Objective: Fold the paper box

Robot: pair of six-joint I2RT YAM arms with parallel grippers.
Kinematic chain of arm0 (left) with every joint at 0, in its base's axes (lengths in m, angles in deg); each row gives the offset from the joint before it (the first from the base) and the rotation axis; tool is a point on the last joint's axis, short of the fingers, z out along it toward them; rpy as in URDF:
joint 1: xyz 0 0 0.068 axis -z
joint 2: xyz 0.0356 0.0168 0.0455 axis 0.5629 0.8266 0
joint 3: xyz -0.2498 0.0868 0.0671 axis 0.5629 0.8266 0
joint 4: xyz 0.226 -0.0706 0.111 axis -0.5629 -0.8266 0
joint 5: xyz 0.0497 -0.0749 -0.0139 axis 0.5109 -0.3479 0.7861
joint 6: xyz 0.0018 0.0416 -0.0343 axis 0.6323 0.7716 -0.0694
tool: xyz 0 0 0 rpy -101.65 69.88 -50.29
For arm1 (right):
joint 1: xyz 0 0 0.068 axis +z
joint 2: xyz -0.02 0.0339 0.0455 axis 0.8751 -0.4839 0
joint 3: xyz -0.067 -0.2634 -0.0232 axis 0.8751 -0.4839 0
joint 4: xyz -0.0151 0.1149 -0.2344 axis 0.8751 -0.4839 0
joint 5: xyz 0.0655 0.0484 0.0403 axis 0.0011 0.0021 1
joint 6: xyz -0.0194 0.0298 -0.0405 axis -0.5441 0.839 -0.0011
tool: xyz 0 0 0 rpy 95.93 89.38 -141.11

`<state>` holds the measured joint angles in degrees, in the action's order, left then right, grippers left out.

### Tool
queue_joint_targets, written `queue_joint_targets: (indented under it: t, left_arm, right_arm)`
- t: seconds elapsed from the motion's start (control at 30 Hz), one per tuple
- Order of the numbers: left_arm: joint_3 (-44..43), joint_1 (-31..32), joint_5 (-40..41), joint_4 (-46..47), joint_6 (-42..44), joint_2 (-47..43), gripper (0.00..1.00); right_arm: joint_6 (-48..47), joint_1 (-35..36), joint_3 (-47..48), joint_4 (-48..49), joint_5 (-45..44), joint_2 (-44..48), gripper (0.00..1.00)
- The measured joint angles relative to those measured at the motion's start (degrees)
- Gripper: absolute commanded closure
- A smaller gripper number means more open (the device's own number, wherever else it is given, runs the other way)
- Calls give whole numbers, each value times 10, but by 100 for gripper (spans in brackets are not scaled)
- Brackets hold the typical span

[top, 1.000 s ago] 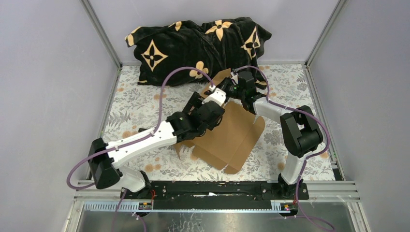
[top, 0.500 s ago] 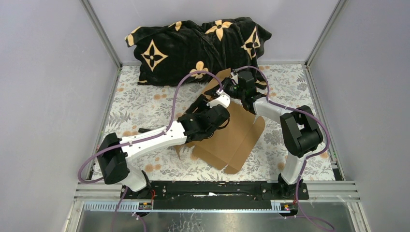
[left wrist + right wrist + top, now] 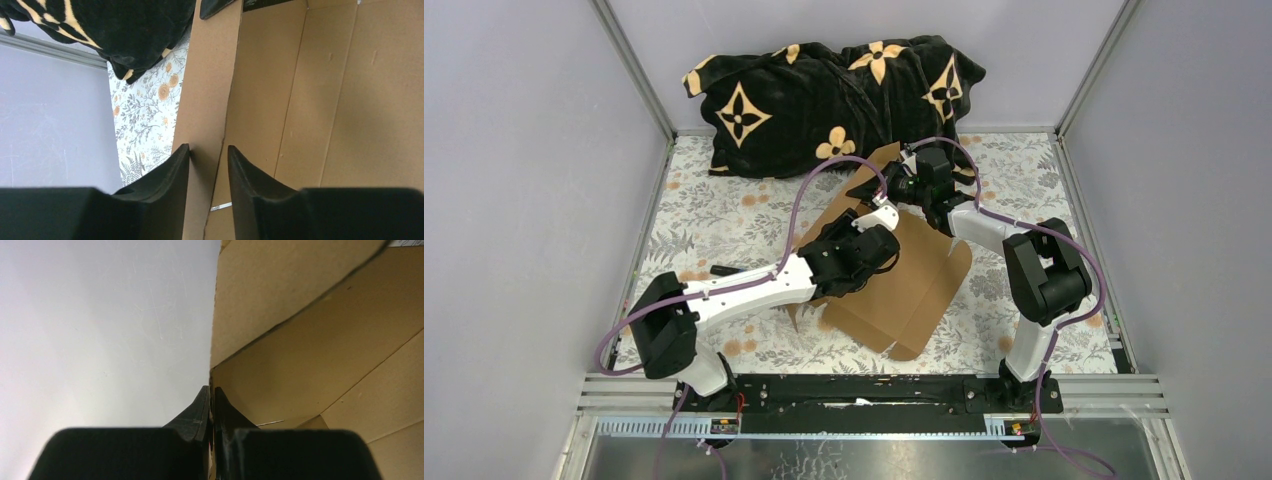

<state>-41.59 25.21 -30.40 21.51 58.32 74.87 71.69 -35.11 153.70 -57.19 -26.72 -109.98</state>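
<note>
1. Straddling the raised flap (image 3: 207,90) with the left claw (image 3: 208,150): jaws apart, one finger either side, not yet pinching.
2. Resting mid-table (image 3: 714,210), just near of the dark blanket (image 3: 824,90): box (image 3: 914,280), mostly flat.
3. Running near-left to far-right, claw to claw: flap's long axis.
4. Gripping the flap's far end with the right claw (image 3: 210,392), jaws clamped together on the box's cardboard.
</note>
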Motion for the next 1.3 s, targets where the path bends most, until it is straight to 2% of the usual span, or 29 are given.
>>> queue_joint_targets:
  t: [0.2,0.27,0.47,0.6,0.7,0.93,1.3]
  left_arm:
    - [0,0,19,5,6,6,76]
    - [0,0,24,9,7,6,79]
    - [0,0,37,13,14,6,82]
    - [5,0,39,21,16,6,83]
    - [8,0,39,28,17,5,83]
    - [14,2,38,50,21,4,85]
    - [24,3,39,71,33,2,87]
  right_arm:
    - [2,-1,-3,5,0,0,94]
    - [2,-1,-5,9,0,0,89]
    - [6,-3,-15,24,3,0,67]
    - [9,-9,-30,34,7,0,47]
    - [11,-15,-45,42,16,0,40]
    - [19,-37,-83,79,40,7,37]
    - [38,-116,-143,133,90,30,36]
